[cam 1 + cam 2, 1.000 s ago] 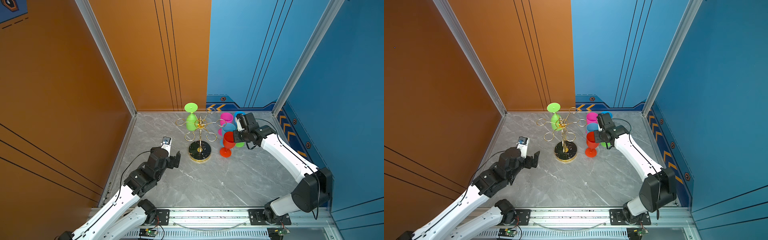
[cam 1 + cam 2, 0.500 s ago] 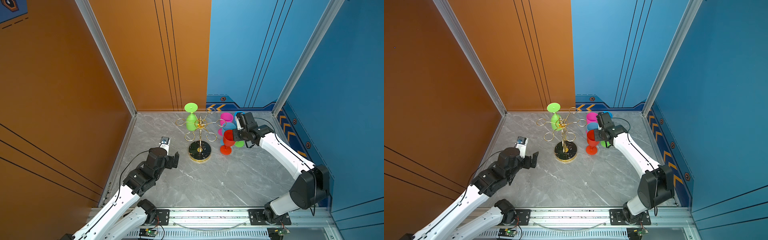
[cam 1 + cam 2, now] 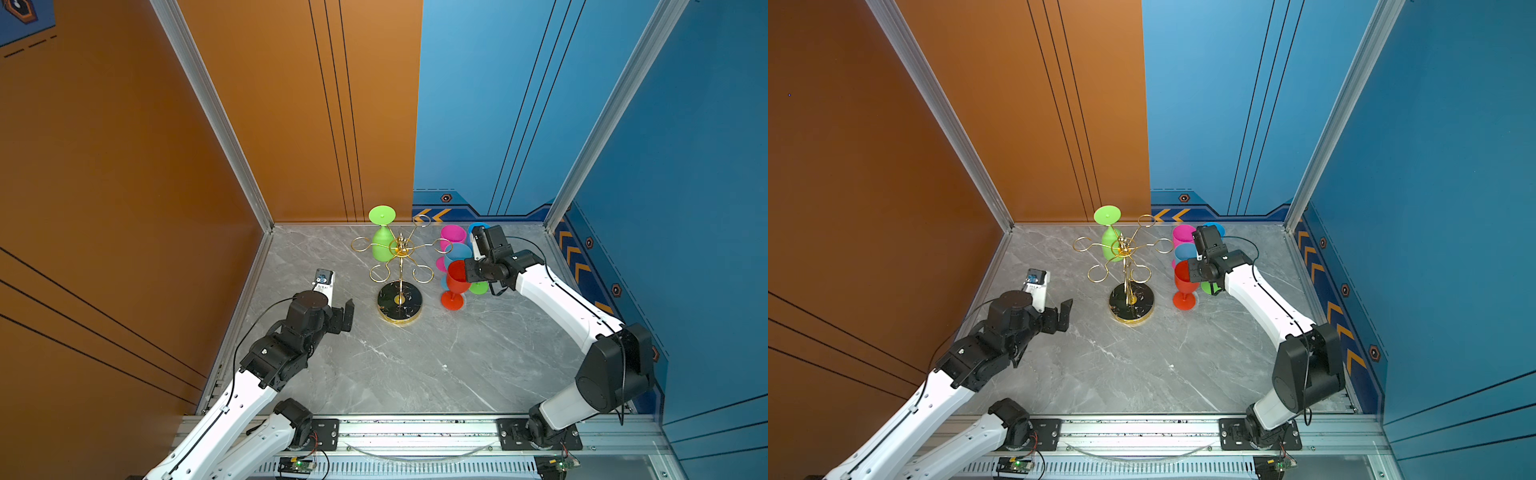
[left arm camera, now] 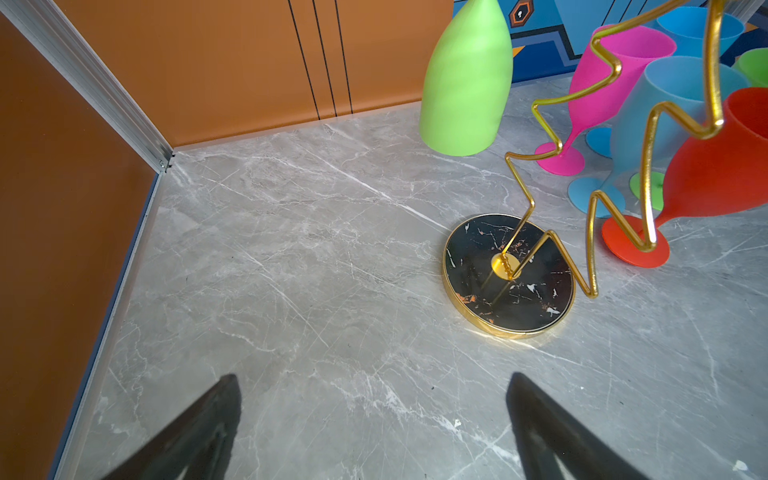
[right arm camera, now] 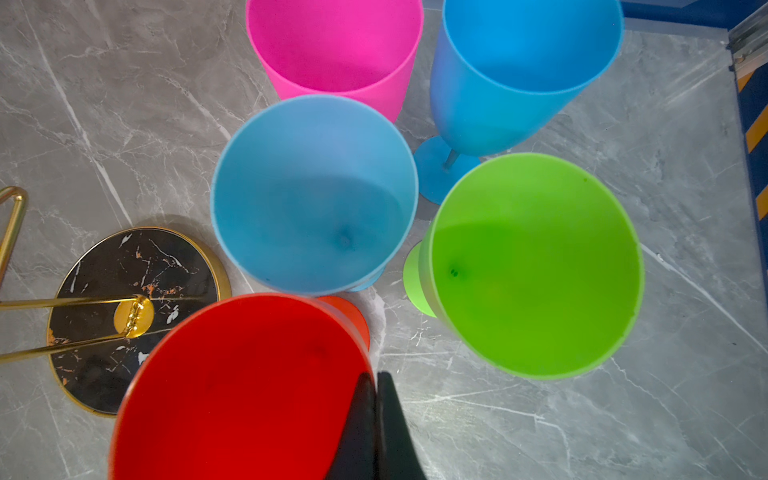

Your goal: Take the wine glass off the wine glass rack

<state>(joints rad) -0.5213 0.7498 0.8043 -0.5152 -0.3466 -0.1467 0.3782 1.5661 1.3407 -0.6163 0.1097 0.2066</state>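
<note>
Green glass (image 3: 382, 249) hangs inverted on rack (image 3: 400, 301) — far side from left pincer (image 4: 372, 376), open, empty; right pincer (image 5: 376, 376) clamps red glass (image 5: 241, 395) rim.

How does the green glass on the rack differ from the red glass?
The green glass hangs upside down from a loop of the rack, foot up; the red glass is held by its rim, foot down. No gripper touches the green glass; the right gripper is shut on the red glass's rim. Both are opaque stemmed glasses of like shape.
</note>
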